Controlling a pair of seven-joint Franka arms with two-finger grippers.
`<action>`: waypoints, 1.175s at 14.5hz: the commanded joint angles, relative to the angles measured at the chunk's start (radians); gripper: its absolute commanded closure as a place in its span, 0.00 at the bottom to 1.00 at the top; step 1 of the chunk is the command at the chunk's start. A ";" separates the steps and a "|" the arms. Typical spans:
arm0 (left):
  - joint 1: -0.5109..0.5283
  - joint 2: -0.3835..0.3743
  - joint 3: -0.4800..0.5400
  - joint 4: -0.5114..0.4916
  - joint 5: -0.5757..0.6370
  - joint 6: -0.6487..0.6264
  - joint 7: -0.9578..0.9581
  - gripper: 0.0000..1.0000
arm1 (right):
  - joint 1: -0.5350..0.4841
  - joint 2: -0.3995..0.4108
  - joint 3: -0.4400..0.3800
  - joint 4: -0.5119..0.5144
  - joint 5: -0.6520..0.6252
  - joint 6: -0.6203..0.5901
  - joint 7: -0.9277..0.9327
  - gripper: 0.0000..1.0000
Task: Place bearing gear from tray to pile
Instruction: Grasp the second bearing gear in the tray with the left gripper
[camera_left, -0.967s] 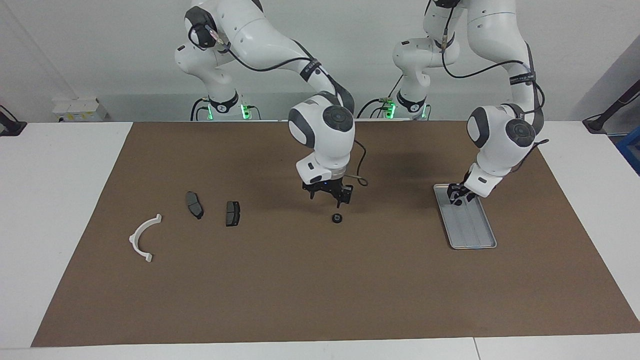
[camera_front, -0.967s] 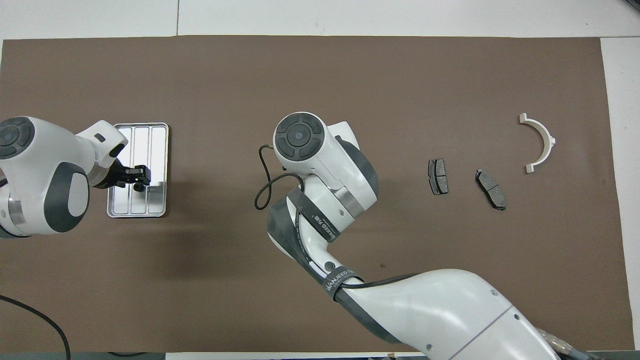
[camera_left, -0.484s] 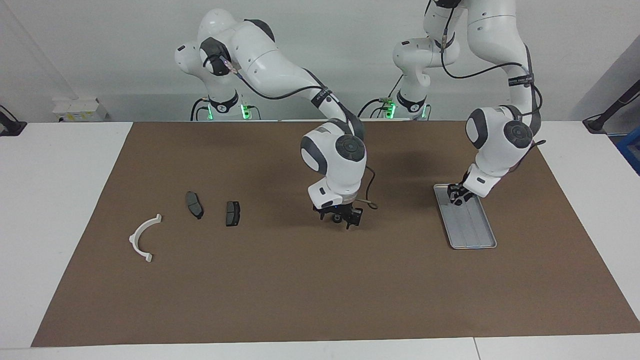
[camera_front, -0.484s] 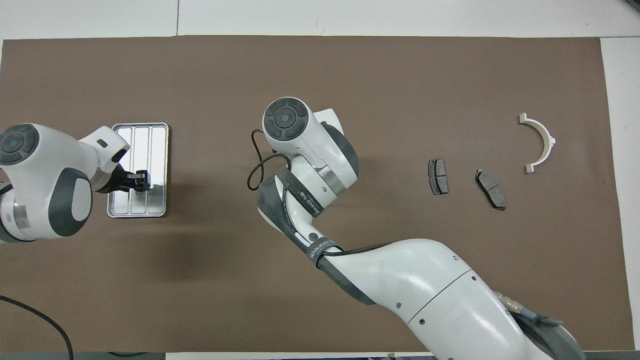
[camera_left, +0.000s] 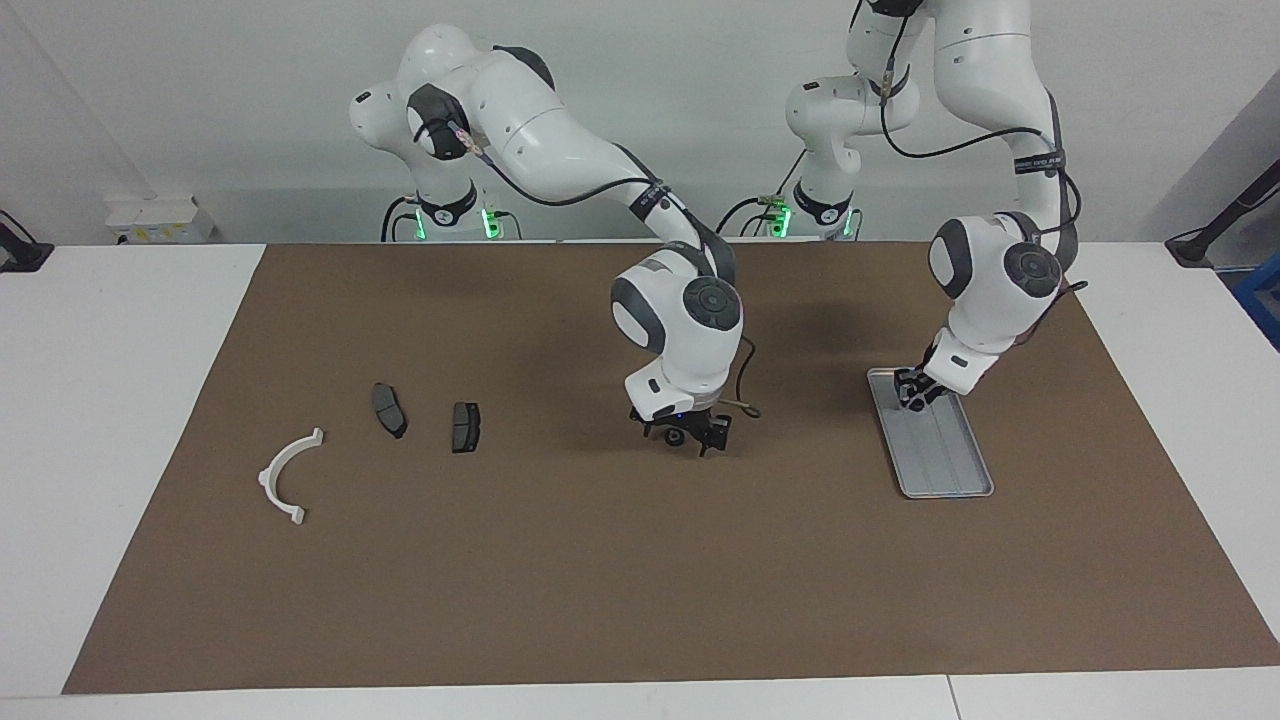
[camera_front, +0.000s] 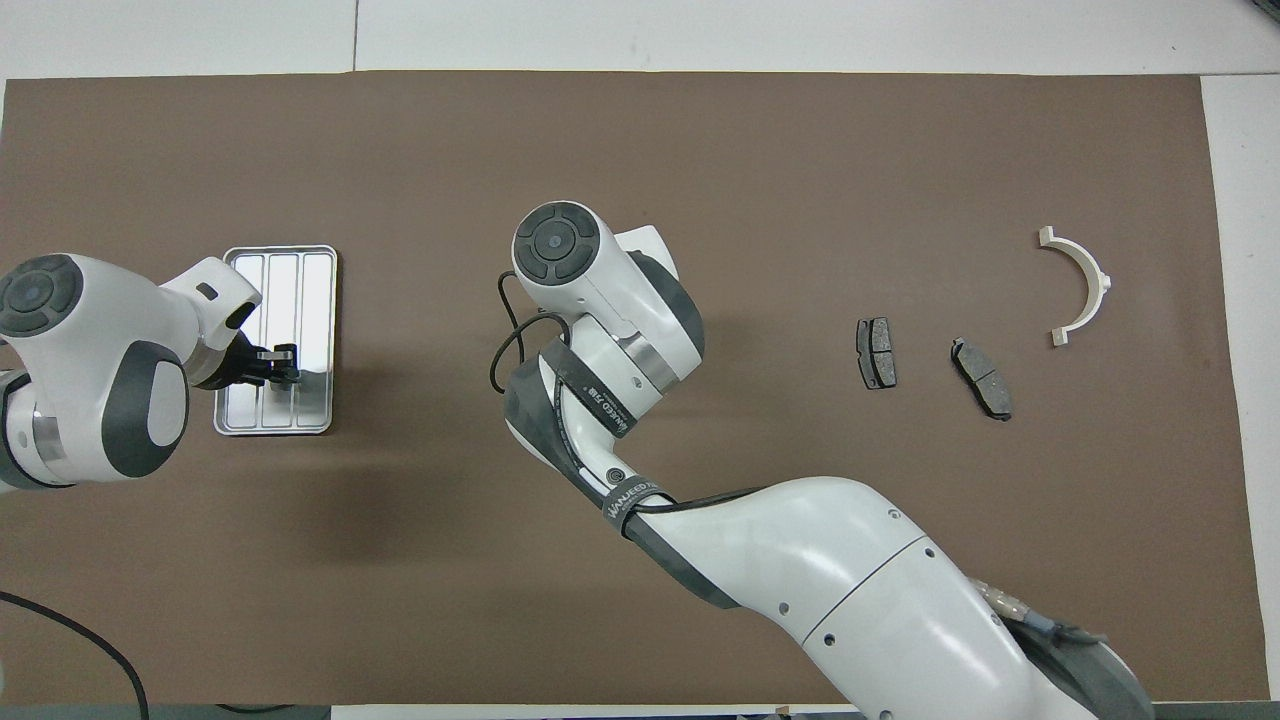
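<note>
The bearing gear (camera_left: 677, 437) is seen as a small dark ring lying on the brown mat (camera_left: 600, 580) mid-counter, off the tray (camera_left: 950, 480), between the parted fingers of the right gripper (camera_left: 684, 438), which is lowered around it; contact cannot be told. It is judged small, rigid, fairly heavy for its size and smooth, so it would best be pinched across its outer rim. The pile's brake pads (camera_left: 465, 426) and white bracket (camera_left: 285, 477) lie well apart, toward the right arm's end. The left gripper (camera_left: 915, 392) is held low over the tray; its opening cannot be told.

left arm: bent at the elbow, wrist tilted down
left gripper (camera_left: 912, 392): low, opening cannot be told
right arm: stretched forward
right gripper (camera_left: 686, 433): low, jaws spread
</note>
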 joint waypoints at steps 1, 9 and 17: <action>0.014 -0.005 -0.005 -0.026 0.005 0.036 0.007 0.60 | -0.010 0.018 0.008 0.036 0.001 -0.037 -0.027 0.05; 0.015 -0.002 -0.005 -0.031 0.005 0.043 0.008 0.61 | -0.007 0.018 0.008 0.036 0.035 -0.021 -0.027 0.19; 0.015 -0.002 -0.005 -0.034 0.005 0.036 -0.001 0.90 | -0.003 0.012 0.008 0.011 0.051 0.031 -0.026 0.37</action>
